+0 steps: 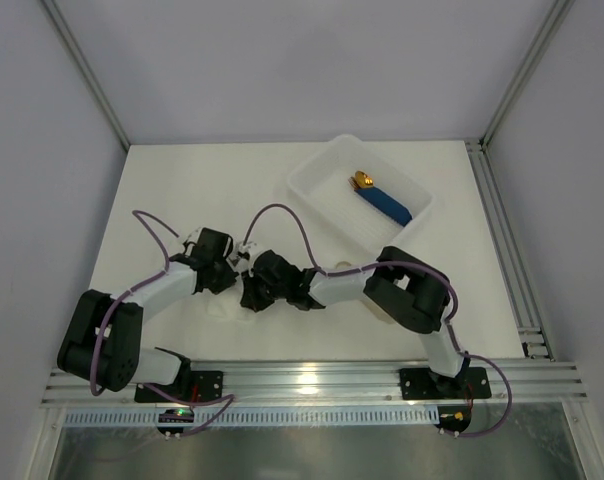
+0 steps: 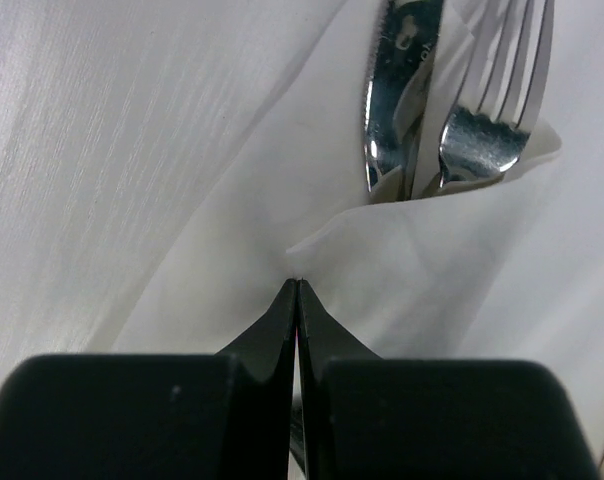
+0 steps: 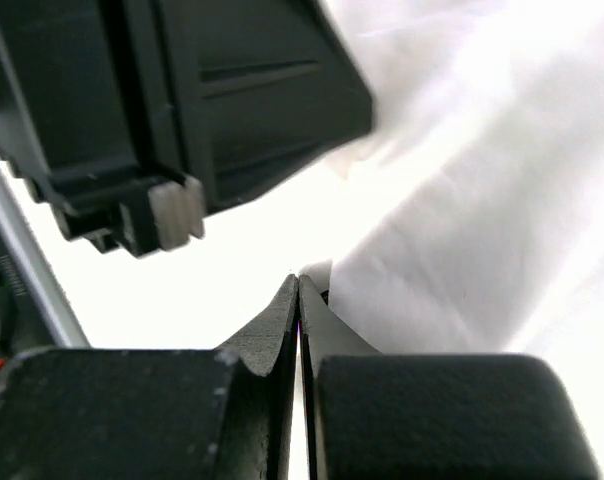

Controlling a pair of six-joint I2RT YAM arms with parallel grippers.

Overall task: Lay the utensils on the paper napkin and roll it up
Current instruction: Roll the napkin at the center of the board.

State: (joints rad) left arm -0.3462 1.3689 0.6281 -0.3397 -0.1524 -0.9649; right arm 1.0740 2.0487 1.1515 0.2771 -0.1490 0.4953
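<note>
Status: utensils (image 2: 402, 100) are on the napkin (image 2: 432, 270) and partly wrapped. The left wrist view shows a flap folded over the handles, with the fork (image 2: 490, 135) tines and a second shiny head poking out of the fold at the top. So placing looks done to me, and the roll is started but not finished. The paper forms a loose, creased pocket rather than a tight tube, and a flat stretch of napkin lies unrolled left of the bundle. Left gripper (image 2: 298, 285) is clenched, tips right at the edge of the fold; I can't tell if paper is actually pinched between them. Right gripper (image 3: 298, 282) is clenched too, tips at a napkin edge, same doubt about a pinch, with the left gripper's body close above it in that view. From the top camera both arms meet over the near middle of the table (image 1: 182, 200) and hide almost the whole bundle. Tray (image 1: 312, 180) sits far right with the blue-handled piece (image 1: 387, 203) in it, not part of this job. Left to do, by my read: carry the loose paper over and tighten the roll.
</note>
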